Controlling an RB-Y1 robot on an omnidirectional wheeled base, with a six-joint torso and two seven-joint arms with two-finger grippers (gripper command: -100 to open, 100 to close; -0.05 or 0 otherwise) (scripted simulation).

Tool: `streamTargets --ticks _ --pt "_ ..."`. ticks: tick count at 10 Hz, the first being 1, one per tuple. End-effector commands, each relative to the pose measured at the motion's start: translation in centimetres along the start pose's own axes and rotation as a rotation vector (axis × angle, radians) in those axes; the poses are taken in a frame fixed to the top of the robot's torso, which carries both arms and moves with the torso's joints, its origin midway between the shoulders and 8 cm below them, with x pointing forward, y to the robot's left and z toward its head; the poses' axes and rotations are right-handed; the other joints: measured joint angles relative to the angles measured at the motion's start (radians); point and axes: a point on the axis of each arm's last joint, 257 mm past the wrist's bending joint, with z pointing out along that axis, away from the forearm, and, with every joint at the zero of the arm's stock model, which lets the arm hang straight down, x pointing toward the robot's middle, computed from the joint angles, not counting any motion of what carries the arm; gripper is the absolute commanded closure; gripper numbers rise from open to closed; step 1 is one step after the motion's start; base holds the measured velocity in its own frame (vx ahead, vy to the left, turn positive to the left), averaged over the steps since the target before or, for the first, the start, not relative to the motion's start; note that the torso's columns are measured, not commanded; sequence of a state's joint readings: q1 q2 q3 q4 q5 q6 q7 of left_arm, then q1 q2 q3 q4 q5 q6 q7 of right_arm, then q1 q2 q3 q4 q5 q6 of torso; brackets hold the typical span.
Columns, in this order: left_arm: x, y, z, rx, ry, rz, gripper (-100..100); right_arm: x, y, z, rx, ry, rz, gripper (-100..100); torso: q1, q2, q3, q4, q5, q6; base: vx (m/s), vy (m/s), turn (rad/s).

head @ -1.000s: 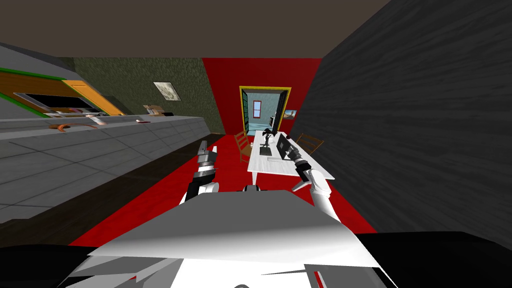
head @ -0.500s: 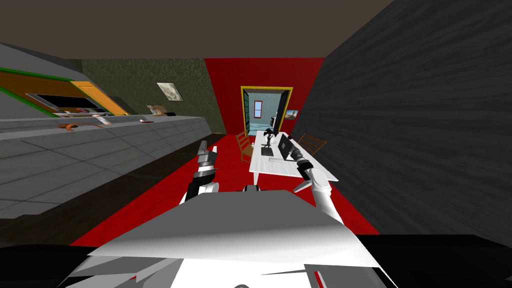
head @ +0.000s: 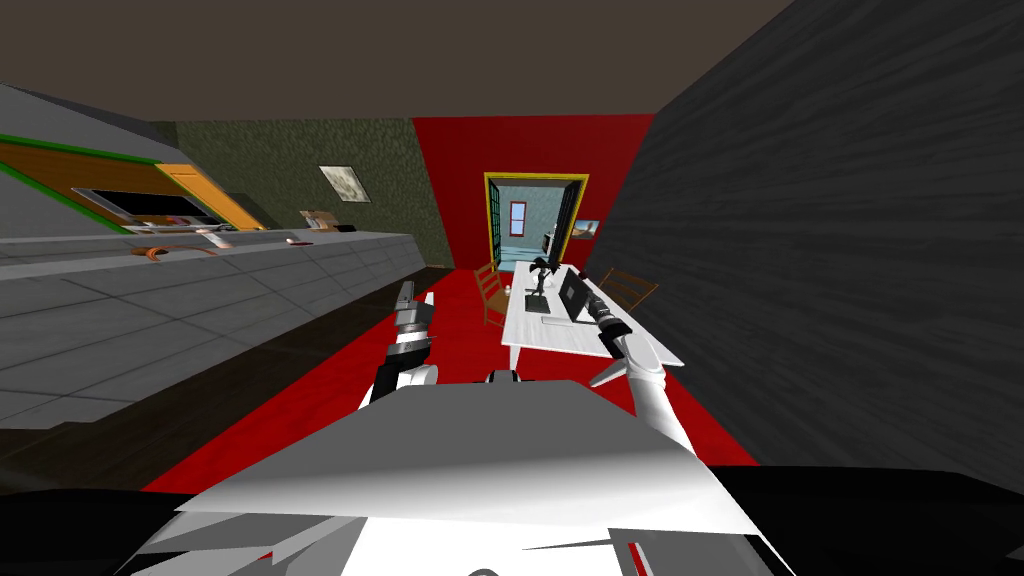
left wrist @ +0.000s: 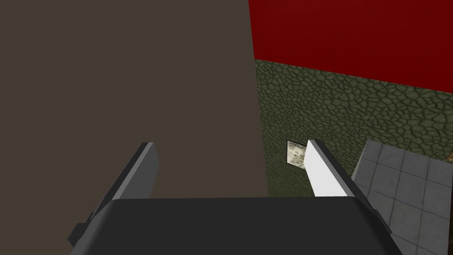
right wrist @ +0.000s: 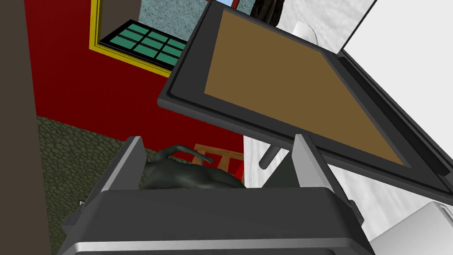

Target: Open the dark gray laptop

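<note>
The dark grey laptop stands on the white table, its lid raised off the base. In the right wrist view the lid shows a brown screen in a dark frame, hinged to the base. My right gripper is at the lid's free edge. It is open, and the lid's edge crosses just past the tip of one of its fingers; I cannot tell whether they touch. My left gripper is held up over the red floor, open and empty.
A dark figurine stands on the table to the left of the laptop. Wooden chairs flank the table. A long grey counter runs along the left, a dark wall along the right, and a yellow-framed doorway lies ahead.
The whole head view has shifted a little, moving the table and laptop rightward in the picture. My right gripper stays at the laptop lid; the left arm has not moved.
</note>
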State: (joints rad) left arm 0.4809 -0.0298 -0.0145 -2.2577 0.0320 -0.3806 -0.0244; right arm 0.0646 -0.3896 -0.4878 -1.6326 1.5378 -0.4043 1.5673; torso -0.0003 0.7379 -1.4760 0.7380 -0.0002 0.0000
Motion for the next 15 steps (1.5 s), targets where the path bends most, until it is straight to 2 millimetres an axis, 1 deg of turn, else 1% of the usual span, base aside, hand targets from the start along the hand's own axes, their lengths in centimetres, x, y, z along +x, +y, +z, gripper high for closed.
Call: streamTargets --ticks 1,3,4,5,6,7,8,9,15 --pt "0.0 0.0 0.0 0.0 0.0 0.0 0 1.7 0.8 0.2 -0.031 0.026 -0.118 -100 0.001 0.0 0.0 0.0 0.0 0.0 0.009 0.029 0.018" --pt "0.0 0.0 0.0 0.0 0.0 0.0 0 2.6 1.1 0.3 -0.045 0.037 -0.174 -100 0.0 0.0 0.0 0.0 0.0 0.0 0.01 0.025 0.012" --pt "0.0 0.0 0.0 0.0 0.0 0.0 0 2.2 1.1 0.3 -0.04 0.033 -0.153 -100 0.0 0.0 0.0 0.0 0.0 0.0 0.003 0.01 0.002" --pt "0.0 0.0 0.0 0.0 0.0 0.0 0 3.2 0.9 0.4 -0.042 0.035 -0.16 -100 0.0 0.001 0.0 0.0 0.0 0.0 0.096 0.011 0.008" --pt "0.0 0.0 0.0 0.0 0.0 0.0 0 2.7 1.0 0.4 -0.042 0.034 -0.161 -100 0.0 -0.004 -0.002 -0.001 0.0 0.0 0.062 0.006 0.003" --pt "0.0 0.0 0.0 0.0 0.0 0.0 0 2.8 1.0 0.5 -0.042 0.035 -0.16 100 0.0 -0.001 -0.001 -0.001 0.0 0.0 0.008 0.0 -0.004" --pt "0.0 0.0 0.0 0.0 0.0 0.0 0 2.4 1.1 0.6 -0.034 0.024 -0.082 100 0.0 0.002 0.001 0.001 0.0 0.0 0.011 -0.034 -0.096" --pt "0.0 0.0 0.0 0.0 0.0 0.0 0 2.4 1.1 0.6 -0.034 0.024 -0.082 100 -0.003 0.003 0.002 0.001 -0.003 0.001 0.015 -0.054 -0.066" --pt "0.0 0.0 0.0 0.0 0.0 0.0 0 1.6 1.1 1.0 -0.011 -0.007 0.155 100 -0.003 -0.003 -0.002 -0.003 -0.003 -0.001 0.015 -0.059 -0.067"
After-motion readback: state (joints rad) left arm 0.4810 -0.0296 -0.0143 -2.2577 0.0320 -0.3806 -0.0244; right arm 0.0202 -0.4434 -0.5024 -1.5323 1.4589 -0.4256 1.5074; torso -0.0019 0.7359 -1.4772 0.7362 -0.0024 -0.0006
